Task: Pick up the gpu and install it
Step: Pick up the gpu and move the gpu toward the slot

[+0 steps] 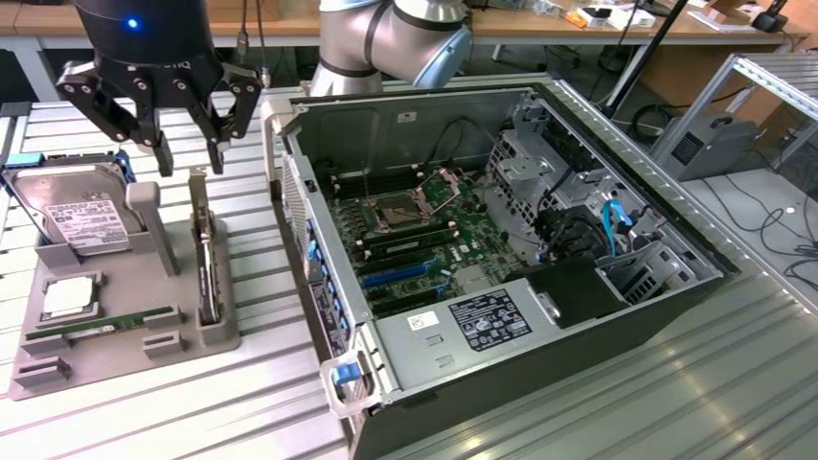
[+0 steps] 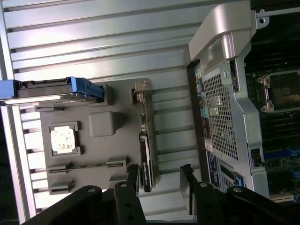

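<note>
- Hanging above the gray holder (image 1: 115, 355), the gripper (image 1: 188, 144) is showing its fingers spread wide, gripping nothing.
- The gpu (image 1: 202, 249) is standing on edge in the holder, just below the gripper, beside the open computer case (image 1: 383, 125).
- The exterior view is showing the motherboard (image 1: 409, 230) inside the case; the wrist view is showing the gpu (image 2: 145, 145) between the fingers, closer to one.
</note>
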`<move>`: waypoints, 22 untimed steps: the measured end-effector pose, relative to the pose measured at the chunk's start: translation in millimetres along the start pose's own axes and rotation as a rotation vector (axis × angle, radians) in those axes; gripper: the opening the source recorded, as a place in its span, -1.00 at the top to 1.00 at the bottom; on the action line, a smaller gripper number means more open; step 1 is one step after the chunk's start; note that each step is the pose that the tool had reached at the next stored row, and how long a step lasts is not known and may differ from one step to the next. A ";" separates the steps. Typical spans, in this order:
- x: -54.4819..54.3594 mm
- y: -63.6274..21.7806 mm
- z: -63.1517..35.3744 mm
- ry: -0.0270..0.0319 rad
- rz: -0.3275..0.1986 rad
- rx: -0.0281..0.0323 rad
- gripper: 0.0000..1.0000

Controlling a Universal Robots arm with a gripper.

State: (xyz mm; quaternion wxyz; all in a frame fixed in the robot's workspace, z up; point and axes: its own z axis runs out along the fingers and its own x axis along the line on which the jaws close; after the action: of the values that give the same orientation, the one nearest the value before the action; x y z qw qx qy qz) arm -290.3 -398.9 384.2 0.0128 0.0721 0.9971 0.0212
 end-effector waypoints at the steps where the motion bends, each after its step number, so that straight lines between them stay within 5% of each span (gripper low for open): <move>1: 0.0 0.0 0.7 0.0001 0.000 0.0000 0.04; 22: 0.2 -0.3 8.1 0.0001 0.000 -0.0010 0.04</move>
State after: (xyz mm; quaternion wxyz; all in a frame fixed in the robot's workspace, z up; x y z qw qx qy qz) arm -290.3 -398.9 376.1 0.0128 0.0722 0.9971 0.0217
